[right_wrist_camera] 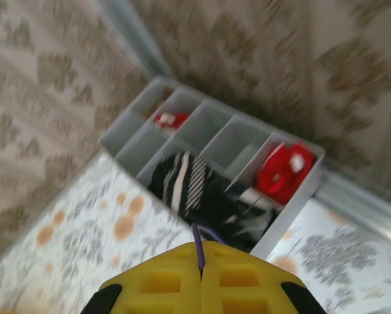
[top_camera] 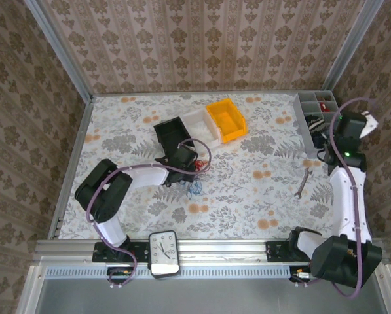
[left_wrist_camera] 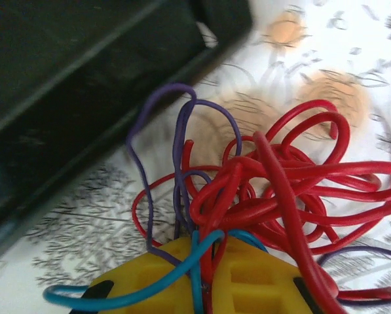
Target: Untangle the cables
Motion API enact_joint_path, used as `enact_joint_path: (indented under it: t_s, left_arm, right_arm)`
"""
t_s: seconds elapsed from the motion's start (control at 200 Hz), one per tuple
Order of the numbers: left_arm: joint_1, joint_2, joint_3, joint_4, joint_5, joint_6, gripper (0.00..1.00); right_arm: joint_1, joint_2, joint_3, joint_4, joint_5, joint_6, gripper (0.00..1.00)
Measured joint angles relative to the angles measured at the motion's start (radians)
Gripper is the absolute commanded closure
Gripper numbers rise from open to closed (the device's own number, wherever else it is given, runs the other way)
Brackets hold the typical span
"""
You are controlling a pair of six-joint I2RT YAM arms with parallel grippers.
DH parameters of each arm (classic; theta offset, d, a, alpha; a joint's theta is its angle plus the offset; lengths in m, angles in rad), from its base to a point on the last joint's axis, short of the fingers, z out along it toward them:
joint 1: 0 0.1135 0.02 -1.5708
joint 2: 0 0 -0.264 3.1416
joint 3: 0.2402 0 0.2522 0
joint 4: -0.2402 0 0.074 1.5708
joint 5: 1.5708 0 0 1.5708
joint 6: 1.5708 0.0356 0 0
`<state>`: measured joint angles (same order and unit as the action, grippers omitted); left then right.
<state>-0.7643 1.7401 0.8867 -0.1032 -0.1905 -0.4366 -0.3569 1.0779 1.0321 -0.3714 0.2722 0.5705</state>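
My left end effector (left_wrist_camera: 205,252) was clenched on the cables (left_wrist_camera: 280,190): red and blue strands ran into the narrow seam between its yellow fingers (left_wrist_camera: 149,281), and one blue strand bent out to the left across the left finger. The rest of the bundle spread directly ahead of the fingertips and to their right, a dense knot of red loops with a few thin purple strands rising through it, over the flowered surface (left_wrist_camera: 352,39). Ahead and to the left of this end effector, near the tangle, stood a black bin (left_wrist_camera: 84,78). My right end effector (right_wrist_camera: 198,252) was well apart from the bundle, with its fingers pressed together. A short purple strand (right_wrist_camera: 196,241) stood at their seam, and I could not tell if it was pinched. Just ahead of these fingers was a grey divided tray (right_wrist_camera: 290,212), with red pieces (right_wrist_camera: 283,170) and a black-and-white striped thing (right_wrist_camera: 188,180) in its compartments.
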Motion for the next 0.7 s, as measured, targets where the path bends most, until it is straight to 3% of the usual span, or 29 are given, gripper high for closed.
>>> enact_joint_path:
  t_s: [0.14,0.265,0.45,0.7]
  left_arm:
    - [-0.002,0.010,0.017,-0.024,-0.044,-0.021,1.00]
    - [-0.008,-0.019,-0.026,0.025,-0.041,-0.007,1.00]
    - [-0.005,-0.133,-0.154,0.094,0.068,0.042,0.77]
    - [0.000,-0.227,-0.162,0.098,0.160,0.080,0.52]
  right_arm:
    - [-0.034,-0.012,0.038,0.000,0.008,0.000,1.00]
    - [0.035,-0.008,0.042,0.000,-0.056,-0.001,1.00]
    - [0.237,0.014,0.109,-0.016,-0.130,-0.031,1.00]
    - [0.512,0.130,0.343,0.016,-0.203,-0.067,1.00]
